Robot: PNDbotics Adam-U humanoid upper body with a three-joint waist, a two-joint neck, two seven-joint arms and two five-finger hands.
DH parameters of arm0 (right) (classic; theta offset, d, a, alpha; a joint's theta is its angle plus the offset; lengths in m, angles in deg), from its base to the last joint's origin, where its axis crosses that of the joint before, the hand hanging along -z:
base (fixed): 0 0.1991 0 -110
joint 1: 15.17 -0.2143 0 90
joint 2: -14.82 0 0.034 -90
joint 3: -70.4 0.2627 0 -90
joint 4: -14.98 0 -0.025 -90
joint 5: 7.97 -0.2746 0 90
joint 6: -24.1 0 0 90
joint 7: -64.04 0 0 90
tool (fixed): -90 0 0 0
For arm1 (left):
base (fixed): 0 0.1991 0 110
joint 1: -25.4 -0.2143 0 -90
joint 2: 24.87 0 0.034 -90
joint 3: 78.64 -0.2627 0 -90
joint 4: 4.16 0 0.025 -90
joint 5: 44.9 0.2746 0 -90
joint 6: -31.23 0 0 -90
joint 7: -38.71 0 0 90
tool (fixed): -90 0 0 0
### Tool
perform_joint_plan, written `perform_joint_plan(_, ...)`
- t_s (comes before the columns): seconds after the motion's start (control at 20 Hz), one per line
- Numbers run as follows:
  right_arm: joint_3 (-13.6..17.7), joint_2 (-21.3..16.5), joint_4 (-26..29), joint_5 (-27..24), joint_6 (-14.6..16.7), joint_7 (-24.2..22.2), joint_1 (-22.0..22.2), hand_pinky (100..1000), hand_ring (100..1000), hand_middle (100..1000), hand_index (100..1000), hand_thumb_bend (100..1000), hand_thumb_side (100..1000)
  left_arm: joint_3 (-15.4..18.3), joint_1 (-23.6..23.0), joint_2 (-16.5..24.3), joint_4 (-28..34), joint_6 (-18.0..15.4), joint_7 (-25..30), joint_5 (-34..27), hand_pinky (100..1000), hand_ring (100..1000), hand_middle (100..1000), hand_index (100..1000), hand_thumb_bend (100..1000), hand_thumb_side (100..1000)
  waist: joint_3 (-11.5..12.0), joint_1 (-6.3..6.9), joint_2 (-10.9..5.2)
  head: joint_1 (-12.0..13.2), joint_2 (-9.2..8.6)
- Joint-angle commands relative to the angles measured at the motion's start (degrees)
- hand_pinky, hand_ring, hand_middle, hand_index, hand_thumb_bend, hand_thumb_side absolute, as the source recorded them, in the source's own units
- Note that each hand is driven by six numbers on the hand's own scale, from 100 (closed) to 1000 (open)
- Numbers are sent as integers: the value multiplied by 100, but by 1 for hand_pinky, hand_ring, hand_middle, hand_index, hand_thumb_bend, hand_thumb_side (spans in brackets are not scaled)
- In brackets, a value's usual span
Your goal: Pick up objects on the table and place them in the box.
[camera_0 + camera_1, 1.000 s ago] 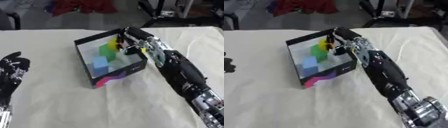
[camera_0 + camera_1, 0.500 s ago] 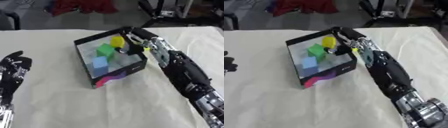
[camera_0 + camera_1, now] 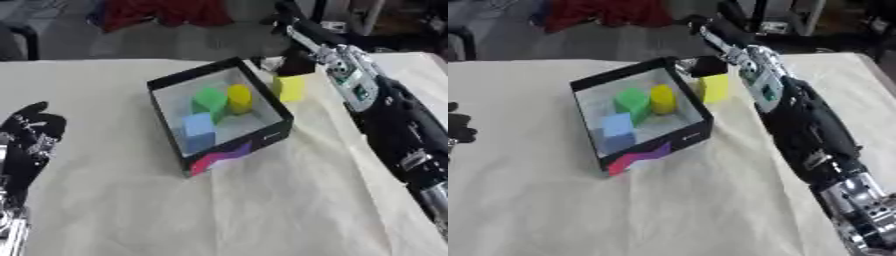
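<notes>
The black box stands mid-table with its coloured side facing me. Inside it lie a green block, a yellow cylinder and a blue cube. A yellow block rests on the cloth just outside the box's far right wall. My right hand hovers above and behind that block, fingers stretched away from me, holding nothing; a dark part of it hangs just over the block. At the lower left my left hand rests open with its fingers up.
A cream cloth covers the table. My right forearm runs along the right side from the lower corner. Red fabric and dark furniture lie beyond the far edge.
My right hand has let go of the yellow cylinder, which now stands in the box. The hand has drawn back up and away past the box's far right wall.
</notes>
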Motion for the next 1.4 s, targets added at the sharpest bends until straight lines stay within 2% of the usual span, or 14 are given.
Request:
perform_joint_plan(0.05, 164, -269, -38, -307, -209, 77, -188, 835, 843, 924, 945, 316, 687, 38, 31, 83, 98, -5, -13, 24, 634, 586, 617, 815, 747, 671, -6, 54, -21, 10, -10)
perform_joint_plan(0.25, 328, -351, -457, -483, -426, 164, -237, 832, 839, 915, 938, 292, 704, 37, 34, 83, 96, -5, -7, 22, 635, 586, 617, 815, 747, 671, 1, 56, -15, -1, -10)
perform_joint_plan(0.6, 667, -402, -1448, -509, -734, 387, -311, 831, 837, 906, 932, 266, 730, 10, 84, 69, 102, -8, 38, 19, 636, 586, 617, 816, 746, 672, 94, 59, 3, -59, -10)
perform_joint_plan(0.95, 760, -327, -1969, -348, -759, 511, -277, 834, 840, 907, 930, 258, 745, 3, 131, 45, 110, -12, 60, 17, 637, 586, 616, 816, 748, 671, 166, 79, 30, -81, -10)
perform_joint_plan(1.4, 783, -145, -2253, -206, -738, 497, -242, 835, 841, 906, 929, 243, 753, -13, 174, 17, 131, -17, 101, 8, 638, 586, 616, 817, 750, 669, 244, 146, 72, -122, -10)
